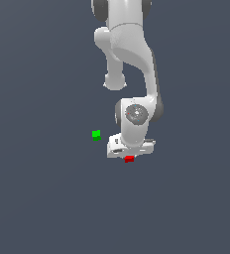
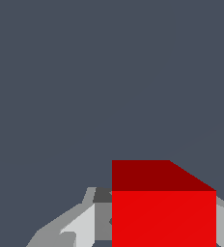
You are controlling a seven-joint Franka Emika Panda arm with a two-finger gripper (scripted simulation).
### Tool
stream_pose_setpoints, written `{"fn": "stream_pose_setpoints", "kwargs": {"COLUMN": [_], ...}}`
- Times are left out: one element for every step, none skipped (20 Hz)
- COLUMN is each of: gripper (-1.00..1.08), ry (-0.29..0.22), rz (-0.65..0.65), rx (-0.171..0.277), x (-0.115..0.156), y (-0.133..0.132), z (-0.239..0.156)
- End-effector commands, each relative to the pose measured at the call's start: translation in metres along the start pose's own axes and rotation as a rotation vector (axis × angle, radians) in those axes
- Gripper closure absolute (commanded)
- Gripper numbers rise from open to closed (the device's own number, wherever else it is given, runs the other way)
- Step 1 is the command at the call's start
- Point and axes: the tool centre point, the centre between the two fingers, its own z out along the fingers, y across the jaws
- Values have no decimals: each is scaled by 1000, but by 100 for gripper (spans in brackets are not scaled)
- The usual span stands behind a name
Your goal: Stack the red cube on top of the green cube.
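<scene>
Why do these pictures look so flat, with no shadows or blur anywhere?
Exterior view: even lighting, no cast shadow under the green cube or the red cube, only soft shading on the white arm. Wrist view: the red cube fills the corner with hard, sharp edges, one face darker; gripper parts look jagged, not blurred.

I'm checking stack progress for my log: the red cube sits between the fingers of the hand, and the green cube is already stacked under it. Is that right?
Not quite. The red cube is at the hand, between its fingers, but the green cube is not under it. The exterior view shows the green cube standing alone, apart from the hand, toward that view's left.
</scene>
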Motion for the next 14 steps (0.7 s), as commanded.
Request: {"fn": "stream_pose_setpoints", "kwargs": {"gripper": [108, 108, 108, 108, 108, 108, 108, 108, 108, 108, 108, 108, 108, 108], "ry": [2, 2, 2, 2, 2, 2, 2, 2, 2, 2, 2, 2, 2, 2], "rz": [0, 0, 0, 0, 0, 0, 0, 0, 0, 0, 0, 0, 0, 0], "rx": [0, 0, 0, 0, 0, 0, 0, 0, 0, 0, 0, 0, 0, 0], "x": [0, 0, 0, 0, 0, 0, 0, 0, 0, 0, 1, 1, 1, 1], "y": [0, 0, 0, 0, 0, 0, 0, 0, 0, 0, 0, 0, 0, 0], "z": [-18, -26, -33, -40, -46, -51, -56, -60, -64, -67, -69, -71, -72, -72]}}
